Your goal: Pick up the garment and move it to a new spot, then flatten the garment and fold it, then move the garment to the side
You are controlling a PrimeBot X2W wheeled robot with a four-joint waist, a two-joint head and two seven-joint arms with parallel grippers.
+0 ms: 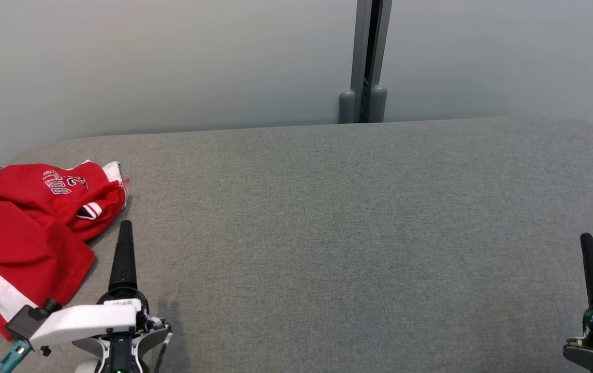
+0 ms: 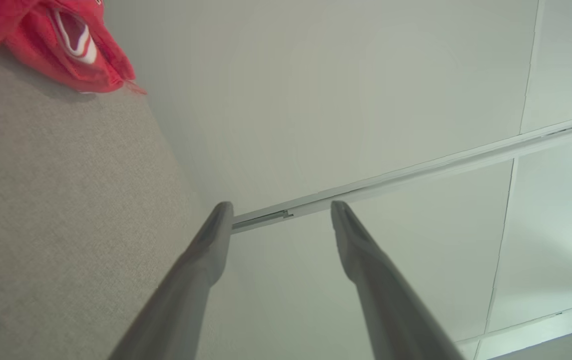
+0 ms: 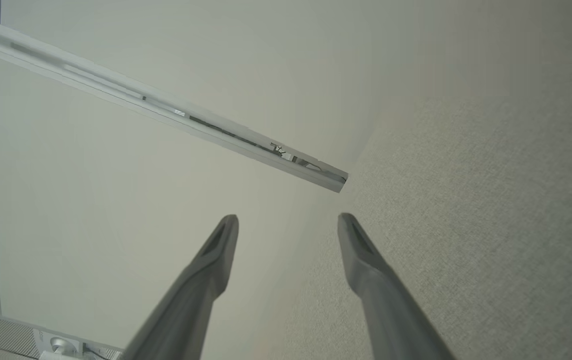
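Cloth lies bunched at my far left: the garment point(image 1: 32, 228), a red jersey-style T-shirt with white sleeves, striped trim and lettering that reads upside down to me. It is crumpled on the grey fabric-covered surface point(image 1: 327, 233), and part of it runs off the left side of the head view. Just beside its right edge stands my left gripper point(image 2: 281, 210), its two long dark fingers apart and holding nothing, aimed past the shirt toward the pale wall point(image 1: 172, 62). Well apart, at the far right, my right gripper point(image 3: 288, 220) is likewise spread and empty. I judge that the pick-up is not yet begun.

The risk from here is aim. My left fingers point alongside the heap, not into it, so closing now would catch air or only a thin fold. A one-layer pinch could slip, or drag the shirt toward the surface's left edge. Seizing a buried layer would lift it twisted and make flattening harder.
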